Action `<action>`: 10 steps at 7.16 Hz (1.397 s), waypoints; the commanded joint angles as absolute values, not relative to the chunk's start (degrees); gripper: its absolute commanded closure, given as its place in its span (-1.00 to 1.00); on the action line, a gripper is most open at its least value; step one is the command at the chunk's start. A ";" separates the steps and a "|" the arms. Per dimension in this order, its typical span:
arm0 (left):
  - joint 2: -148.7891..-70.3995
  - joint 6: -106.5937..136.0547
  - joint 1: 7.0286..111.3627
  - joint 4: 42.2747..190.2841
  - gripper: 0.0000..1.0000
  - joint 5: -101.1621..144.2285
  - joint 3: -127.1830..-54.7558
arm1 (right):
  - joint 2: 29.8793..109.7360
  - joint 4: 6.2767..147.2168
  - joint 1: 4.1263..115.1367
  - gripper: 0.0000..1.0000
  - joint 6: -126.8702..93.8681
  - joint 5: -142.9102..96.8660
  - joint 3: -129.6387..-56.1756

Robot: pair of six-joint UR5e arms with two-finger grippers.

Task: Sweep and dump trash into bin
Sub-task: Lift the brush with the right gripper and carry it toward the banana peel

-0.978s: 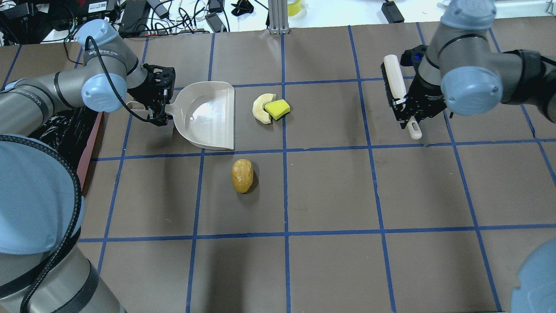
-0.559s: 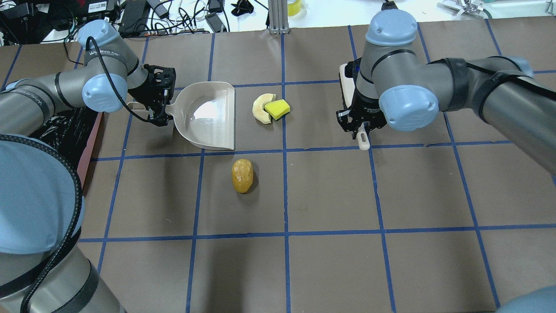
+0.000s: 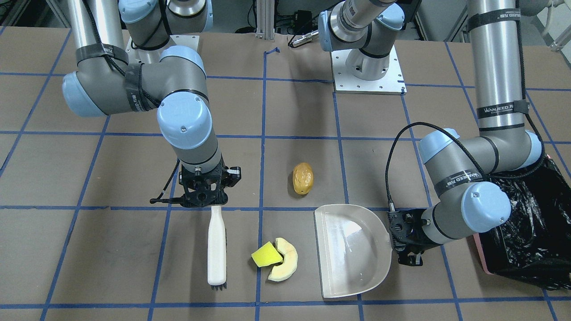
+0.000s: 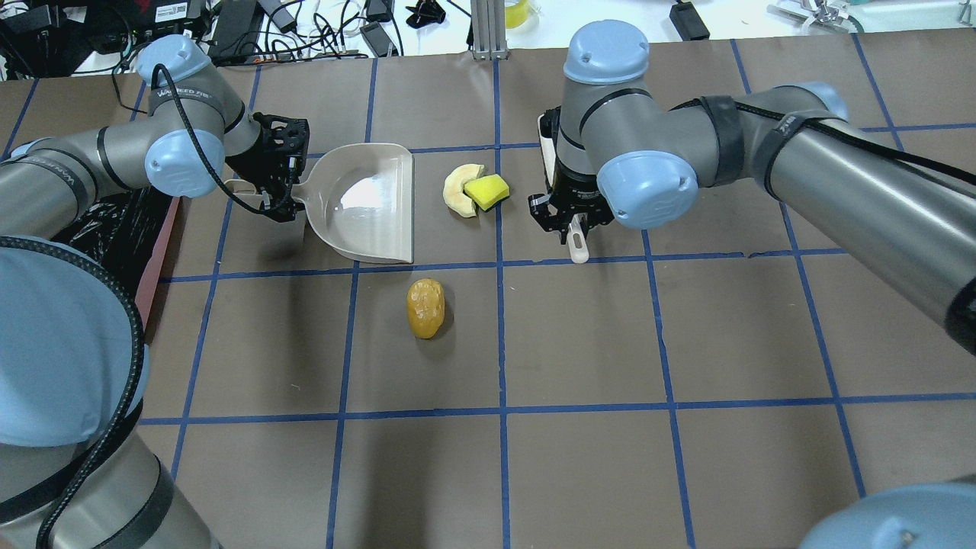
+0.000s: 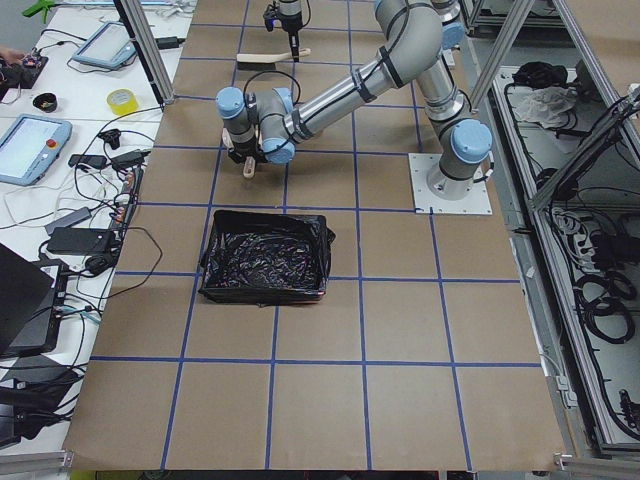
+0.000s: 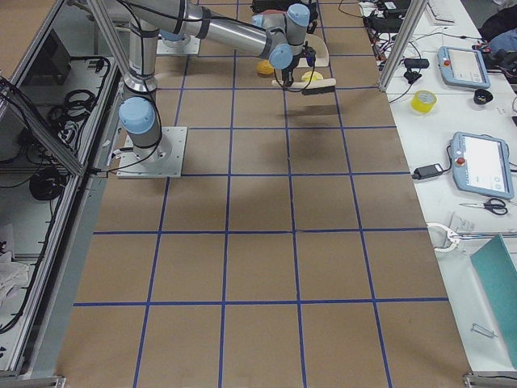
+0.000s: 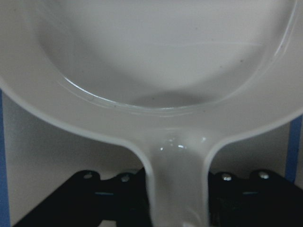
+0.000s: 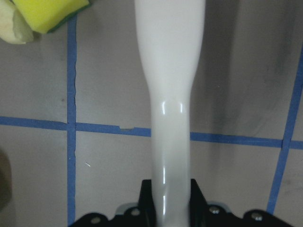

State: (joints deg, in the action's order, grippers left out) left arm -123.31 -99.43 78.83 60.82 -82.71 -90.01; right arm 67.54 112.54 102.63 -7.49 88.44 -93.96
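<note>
My left gripper (image 4: 278, 191) is shut on the handle of the beige dustpan (image 4: 366, 202), which rests on the table with its mouth facing right. The cream crescent slice (image 4: 457, 192) and the yellow-and-green sponge wedge (image 4: 488, 191) touch each other just right of the pan's mouth. The brown potato-like oval (image 4: 426, 307) lies nearer me, below the pan. My right gripper (image 4: 572, 221) is shut on the handle of the beige brush (image 3: 217, 245), just right of the sponge (image 8: 49, 12). The pink bin with its black bag (image 3: 526, 232) stands at the table's left edge, behind my left arm.
Blue tape lines cross the brown table. Cables and electronics (image 4: 305, 23), a metal post (image 4: 488, 30) and a yellow tape roll (image 4: 517, 11) lie beyond the far edge. The arm bases (image 3: 368, 71) stand at my side of the table.
My right arm has swung left with the brush, from the table's right side to just right of the sponge. My left arm, the dustpan and the trash have not moved.
</note>
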 commanded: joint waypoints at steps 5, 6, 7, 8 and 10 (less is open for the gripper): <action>-123.31 -99.40 78.84 60.82 1.00 -82.71 -89.91 | 58.28 106.79 108.37 1.00 -8.09 89.03 -83.32; -123.31 -99.40 78.84 60.82 1.00 -82.71 -89.91 | 58.10 106.79 108.20 1.00 -7.74 89.12 -83.41; -123.31 -99.32 78.84 60.82 1.00 -82.71 -89.91 | 57.83 106.96 108.19 1.00 -7.30 89.12 -83.41; -123.31 -99.32 78.84 60.82 1.00 -82.71 -89.91 | 57.31 106.96 108.19 1.00 -7.29 89.82 -83.15; -123.31 -99.23 78.84 60.82 1.00 -82.71 -89.91 | 58.62 103.56 108.19 1.00 -7.82 89.83 -80.35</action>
State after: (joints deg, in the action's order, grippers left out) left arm -123.31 -99.26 78.84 60.82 -82.70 -89.91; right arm 57.94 105.94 108.19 -7.54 89.81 -82.07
